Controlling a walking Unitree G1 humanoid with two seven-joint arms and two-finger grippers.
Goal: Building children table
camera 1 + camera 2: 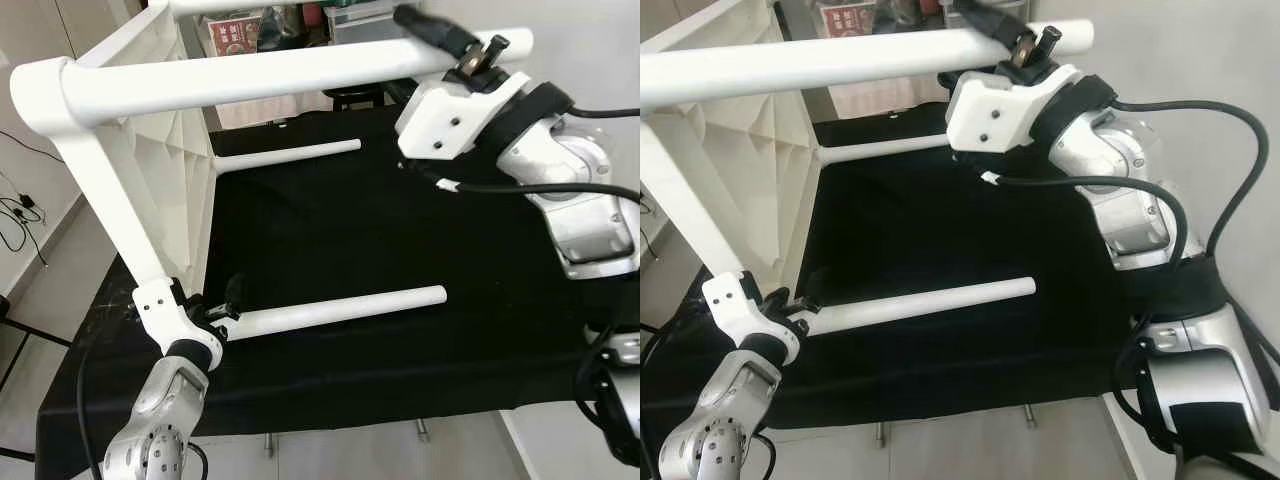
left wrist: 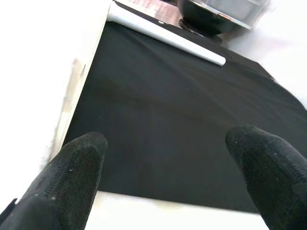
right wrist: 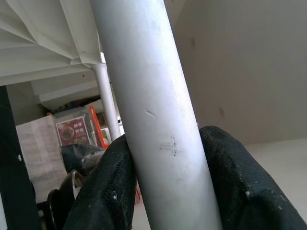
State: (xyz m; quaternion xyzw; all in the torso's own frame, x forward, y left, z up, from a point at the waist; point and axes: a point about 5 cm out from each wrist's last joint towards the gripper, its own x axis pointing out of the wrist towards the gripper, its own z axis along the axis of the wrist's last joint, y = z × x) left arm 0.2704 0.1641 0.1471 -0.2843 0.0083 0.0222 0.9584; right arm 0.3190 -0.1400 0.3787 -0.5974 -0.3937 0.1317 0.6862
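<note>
White plastic table [image 1: 150,130] is seen tipped on its side on a black cloth [image 1: 400,230], its legs pointing sideways; the upper leg [image 1: 300,70] is clamped between the fingers of the right gripper [image 1: 470,50]; the left gripper [image 1: 215,305] is held at the base of the lower leg [image 1: 340,308], fingers [image 2: 72,177] spread apart, nothing between them

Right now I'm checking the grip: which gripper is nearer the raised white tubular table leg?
Right gripper: its fingers clamp that leg. Left gripper sits low by the lower leg.
</note>
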